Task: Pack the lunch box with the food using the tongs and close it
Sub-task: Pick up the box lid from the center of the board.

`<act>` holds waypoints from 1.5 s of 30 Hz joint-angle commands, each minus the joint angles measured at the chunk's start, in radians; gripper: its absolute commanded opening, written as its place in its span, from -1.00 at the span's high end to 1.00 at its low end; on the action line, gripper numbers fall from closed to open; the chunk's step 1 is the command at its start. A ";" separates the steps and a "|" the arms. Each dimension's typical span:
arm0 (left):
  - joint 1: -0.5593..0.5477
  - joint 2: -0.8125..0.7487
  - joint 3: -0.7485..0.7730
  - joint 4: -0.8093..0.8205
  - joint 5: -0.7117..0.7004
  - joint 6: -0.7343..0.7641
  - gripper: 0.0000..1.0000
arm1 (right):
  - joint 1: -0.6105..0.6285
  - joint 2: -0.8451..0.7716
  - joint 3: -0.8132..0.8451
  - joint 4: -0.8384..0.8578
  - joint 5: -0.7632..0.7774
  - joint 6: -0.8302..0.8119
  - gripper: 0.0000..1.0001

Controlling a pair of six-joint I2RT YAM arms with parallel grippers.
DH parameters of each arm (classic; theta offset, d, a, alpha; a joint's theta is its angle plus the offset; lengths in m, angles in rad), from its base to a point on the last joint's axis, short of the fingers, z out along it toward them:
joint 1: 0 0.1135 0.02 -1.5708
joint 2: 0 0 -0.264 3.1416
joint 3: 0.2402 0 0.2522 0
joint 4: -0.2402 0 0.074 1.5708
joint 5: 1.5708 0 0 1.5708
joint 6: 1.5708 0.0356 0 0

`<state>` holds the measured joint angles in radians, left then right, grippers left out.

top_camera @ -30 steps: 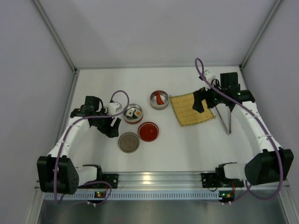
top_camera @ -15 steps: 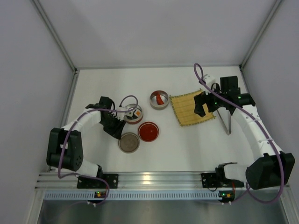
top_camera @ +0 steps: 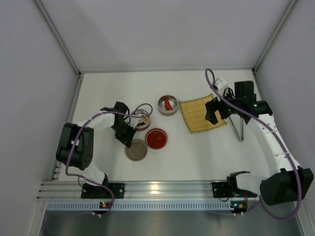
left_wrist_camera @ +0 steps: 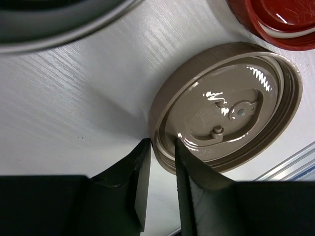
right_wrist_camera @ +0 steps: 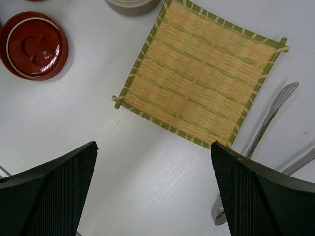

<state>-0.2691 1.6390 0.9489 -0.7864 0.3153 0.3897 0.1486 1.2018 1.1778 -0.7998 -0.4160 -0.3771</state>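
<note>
My left gripper (left_wrist_camera: 161, 147) straddles the brown lid's (left_wrist_camera: 231, 108) rim, jaws narrow, grip unclear; right gripper (right_wrist_camera: 153, 147) gapes wide, well right of it.

Silvery tongs (top_camera: 239, 132) spread; lunch box (top_camera: 160, 109) open

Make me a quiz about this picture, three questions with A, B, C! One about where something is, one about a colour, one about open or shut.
1. Where do the tongs lie?
A on the table, right of the bamboo mat
B on top of the mat
C leaning on the wall

2. What colour is the lid at the left gripper?
A blue
B brown
C green

3. How is the right gripper?
A shut on the mat
B shut on the tongs
C open, holding nothing

Answers:
1 A, they rest on the table beside the mat.
2 B, the left wrist view shows it brown.
3 C, its fingers stand wide apart above the mat.
</note>
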 commanded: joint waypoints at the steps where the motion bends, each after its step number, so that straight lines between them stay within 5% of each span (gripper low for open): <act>1: -0.002 0.036 0.021 0.039 -0.051 -0.011 0.42 | 0.014 -0.092 0.000 -0.016 -0.030 -0.126 -0.92; 6: -0.004 0.061 0.050 -0.002 -0.054 -0.022 1.00 | 0.025 -0.165 0.005 -0.021 -0.061 -0.288 -0.92; 15: -0.002 0.009 0.258 -0.290 0.162 0.011 1.00 | 0.219 -0.321 -0.050 0.016 -0.023 -0.593 -0.85; 21: -0.016 0.025 0.341 -0.450 0.307 0.003 1.00 | 0.592 -0.315 -0.080 0.059 0.158 -0.792 -0.59; 28: -0.022 0.053 0.427 -0.596 0.556 0.101 1.00 | 0.928 -0.145 -0.064 0.019 0.215 -0.901 -0.62; 45: -0.226 0.222 0.505 -0.720 0.673 0.210 1.00 | 1.025 0.013 0.052 0.030 0.221 -0.833 -0.59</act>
<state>-0.4919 1.8553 1.4216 -1.3140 0.9100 0.5541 1.1526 1.2068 1.1873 -0.7933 -0.1951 -1.2270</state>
